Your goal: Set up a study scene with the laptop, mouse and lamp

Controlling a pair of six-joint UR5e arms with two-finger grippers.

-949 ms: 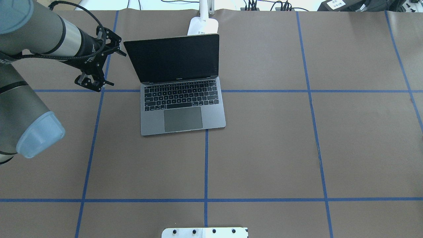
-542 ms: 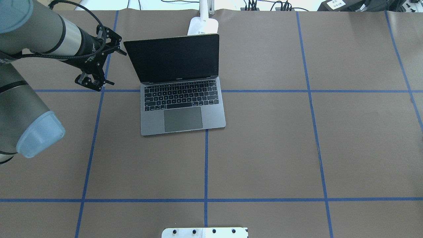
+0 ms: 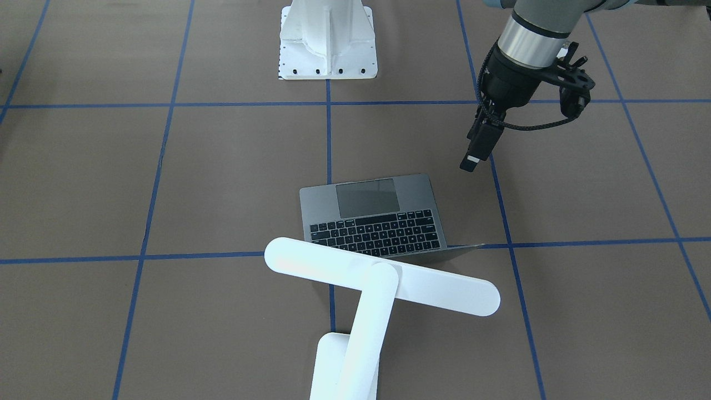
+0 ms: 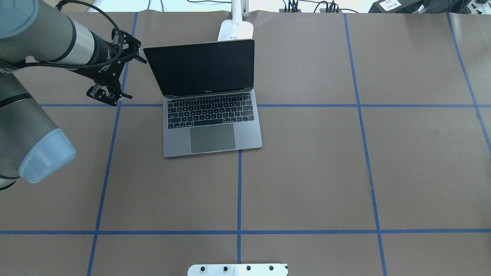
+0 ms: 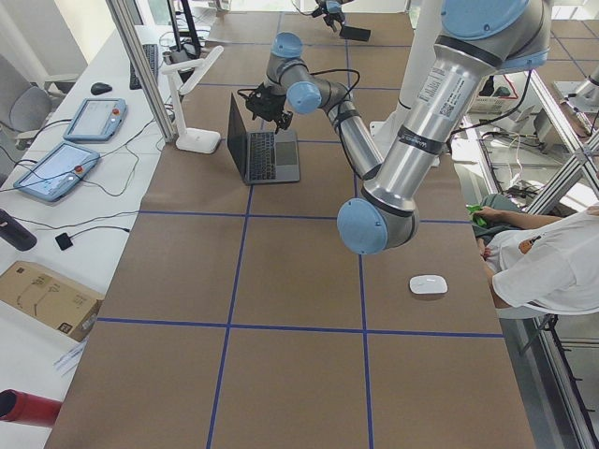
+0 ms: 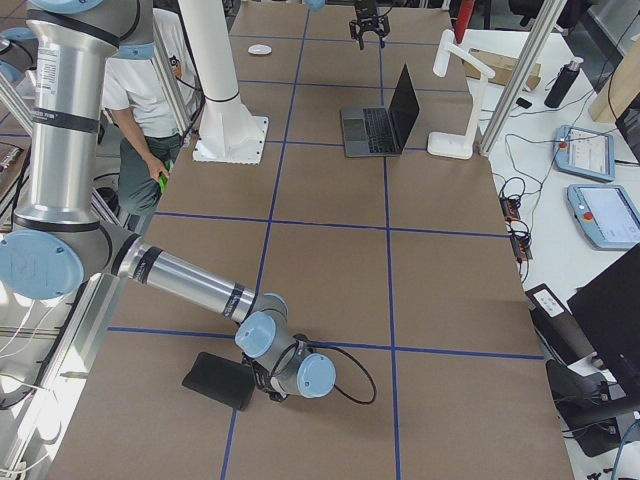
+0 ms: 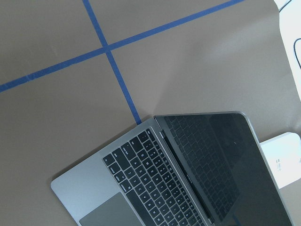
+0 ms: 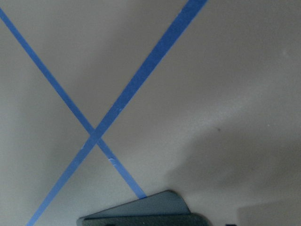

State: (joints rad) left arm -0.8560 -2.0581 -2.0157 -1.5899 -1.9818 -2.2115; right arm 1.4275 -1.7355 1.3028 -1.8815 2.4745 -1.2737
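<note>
the mouse (image 5: 428, 284) lies alone at the robot's edge of the surface (image 4: 307, 172), well apart from the laptop (image 4: 212, 111) — back toward the robot from the laptop's front edge and far out past its left side, outside the overhead view. its oval seems to run the same way as the laptop's side edges, though it is too small to be sure. a person (image 5: 547, 262) sits just off that edge, near the mouse.

the left claw (image 4: 111, 100) hangs above the surface just beside the laptop's left side, about level with the hinge, touching nothing. it carries nothing, and its fingers are parted wide.

the laptop is open, its screen dark and its keyboard facing the robot. the lamp (image 3: 383, 278) stands just behind the lid, its bar head lying roughly along the laptop's width.

the right claw (image 6: 255, 385) is far off on the laptop's right, low beside a flat black pad (image 6: 222, 380). it is open.

the mouse looks like the piece left to place, and the left arm is much the nearer — it would need to draw back toward the robot and leftward from the laptop, then close across the mouse's narrow width.
</note>
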